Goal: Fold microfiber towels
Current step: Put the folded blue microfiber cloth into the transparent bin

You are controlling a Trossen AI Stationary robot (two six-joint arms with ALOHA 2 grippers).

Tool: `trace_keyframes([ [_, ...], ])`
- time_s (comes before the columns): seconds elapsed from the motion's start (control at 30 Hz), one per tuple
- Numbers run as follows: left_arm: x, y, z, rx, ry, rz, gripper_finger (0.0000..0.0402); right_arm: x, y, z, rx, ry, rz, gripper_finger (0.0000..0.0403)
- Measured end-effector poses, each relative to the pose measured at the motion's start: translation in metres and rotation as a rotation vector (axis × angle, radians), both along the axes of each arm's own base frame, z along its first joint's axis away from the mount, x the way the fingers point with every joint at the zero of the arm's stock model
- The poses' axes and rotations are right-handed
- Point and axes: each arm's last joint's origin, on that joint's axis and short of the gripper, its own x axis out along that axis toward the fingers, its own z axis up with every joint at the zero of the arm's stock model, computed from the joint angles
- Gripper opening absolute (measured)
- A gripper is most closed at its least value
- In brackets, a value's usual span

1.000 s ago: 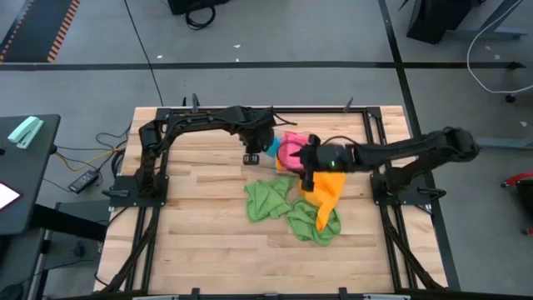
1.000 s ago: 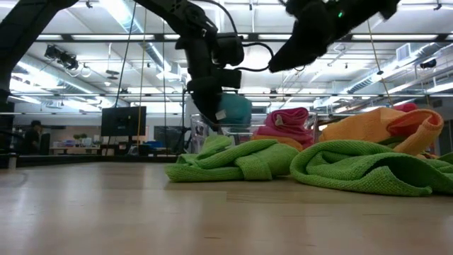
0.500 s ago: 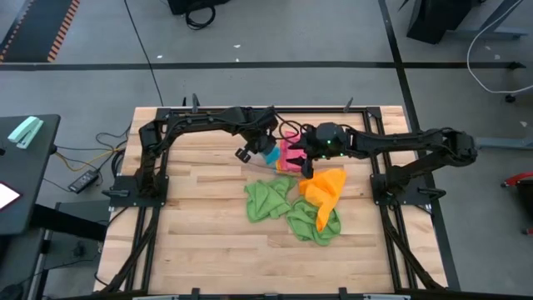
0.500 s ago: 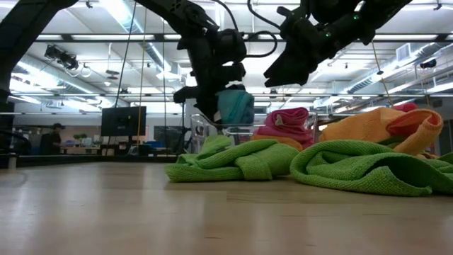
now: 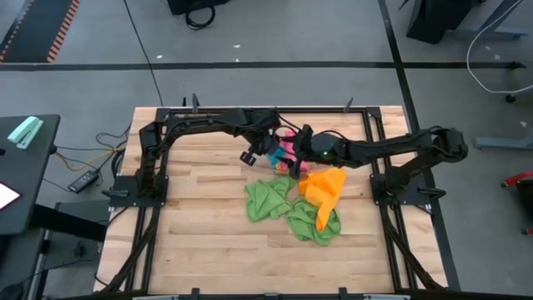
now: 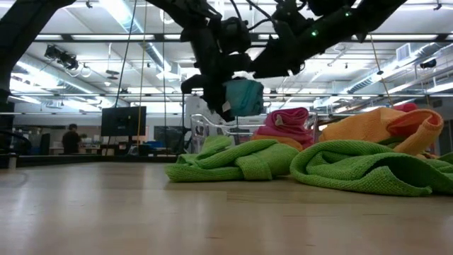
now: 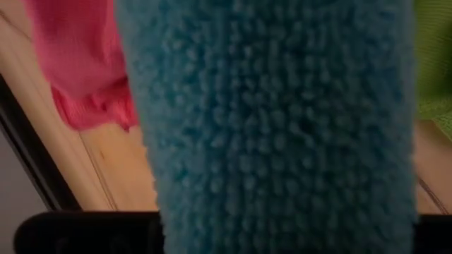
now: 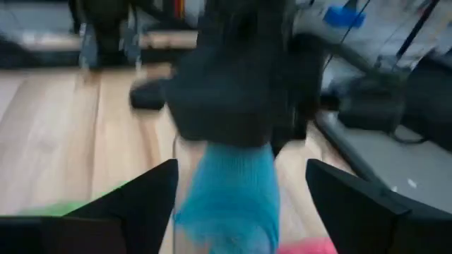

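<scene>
Wooden tabletop (image 5: 208,225) from above carries crumpled green towels (image 5: 291,208) and an orange one (image 5: 323,187), none folded; from table height, the left gripper (image 6: 226,106) pinches a blue towel (image 6: 245,97) aloft; the right wrist camera shows the right gripper (image 8: 240,204) spread wide toward it

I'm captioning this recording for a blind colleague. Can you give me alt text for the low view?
The left gripper holds a blue towel lifted above a clear plastic tray, with the open right gripper reaching toward it from the right. In front, two crumpled green towels and an orange towel lie on the wooden table, with a pink towel behind them.
</scene>
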Motion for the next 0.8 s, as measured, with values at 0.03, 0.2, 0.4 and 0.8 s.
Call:
trace_keyframes([
  [0.03,-0.001,0.000,-0.001,-0.010,0.009,0.022,0.0079,0.001,0.001,0.000,-0.007,-0.006,-0.011,0.0332],
  [0.2,-0.002,0.000,0.000,-0.031,0.004,0.069,0.0073,0.007,0.002,-0.005,-0.077,0.004,-0.046,0.0343],
  [0.4,0.002,0.000,0.002,-0.041,-0.034,0.107,0.0075,0.014,-0.001,-0.020,-0.059,0.043,-0.049,0.0343],
  [0.8,0.006,0.003,0.009,-0.071,-0.135,0.114,0.0064,0.012,-0.013,-0.022,-0.018,0.042,-0.102,0.0333],
])
